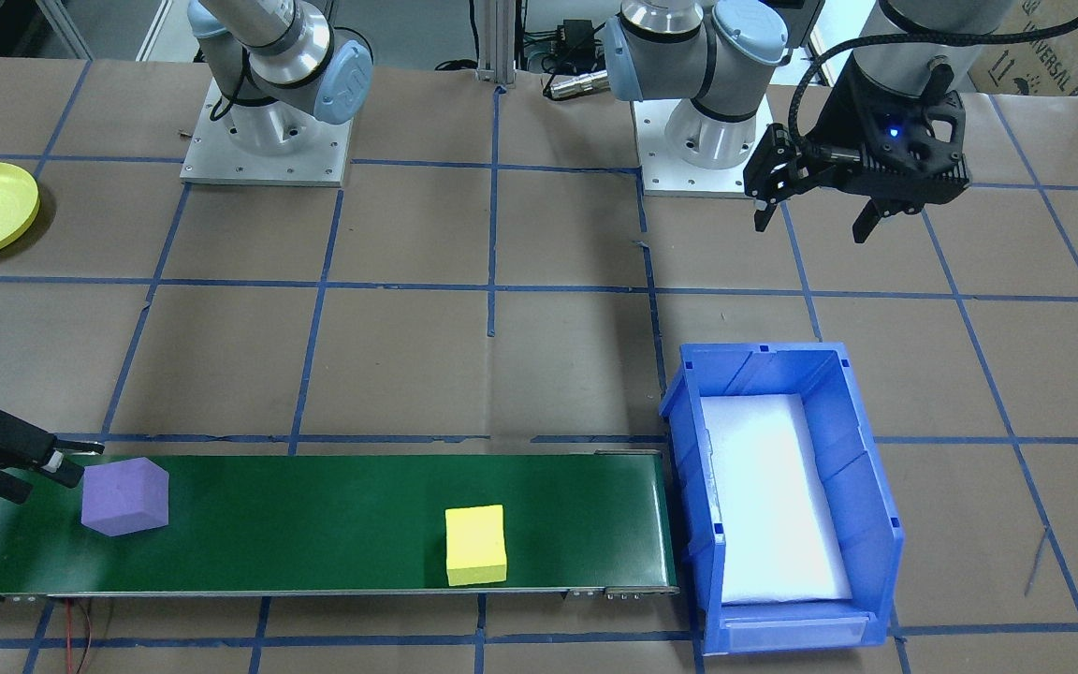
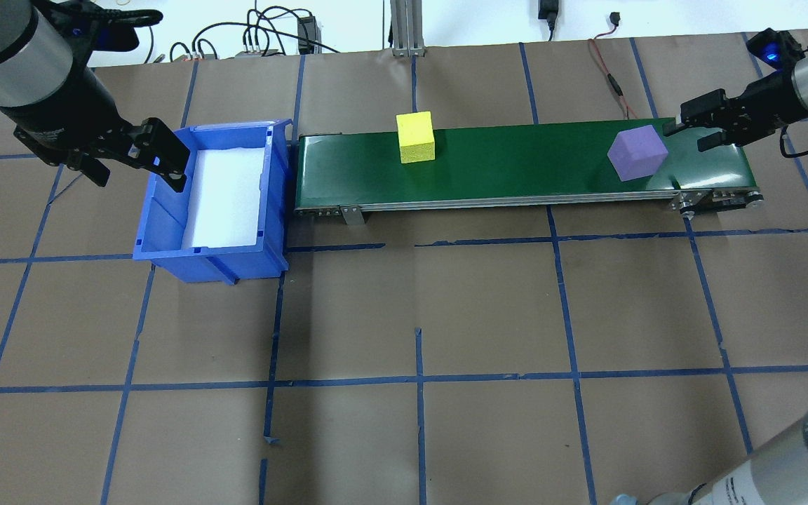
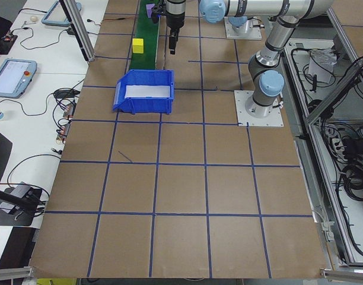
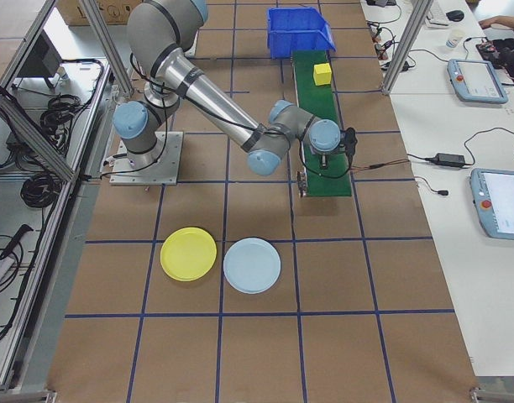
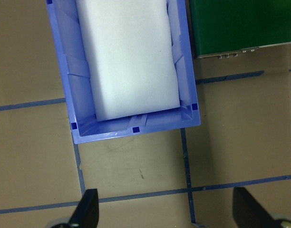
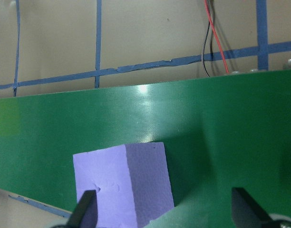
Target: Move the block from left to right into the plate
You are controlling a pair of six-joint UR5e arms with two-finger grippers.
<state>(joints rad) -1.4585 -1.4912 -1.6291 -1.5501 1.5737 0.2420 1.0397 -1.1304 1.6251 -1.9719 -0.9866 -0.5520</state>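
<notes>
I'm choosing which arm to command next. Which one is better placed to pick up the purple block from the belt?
The right. Its open gripper hangs just beside the purple block at that end of the green belt. The left gripper, also open, is at the blue bin, beyond the belt's other end.

Brown paper covers the table (image 3: 187,178), crossed by a blue tape grid (image 2: 418,379); a white bench (image 4: 458,210) with tablets (image 4: 502,215) and cables runs along its far side, behind aluminium posts (image 3: 75,27)
</notes>
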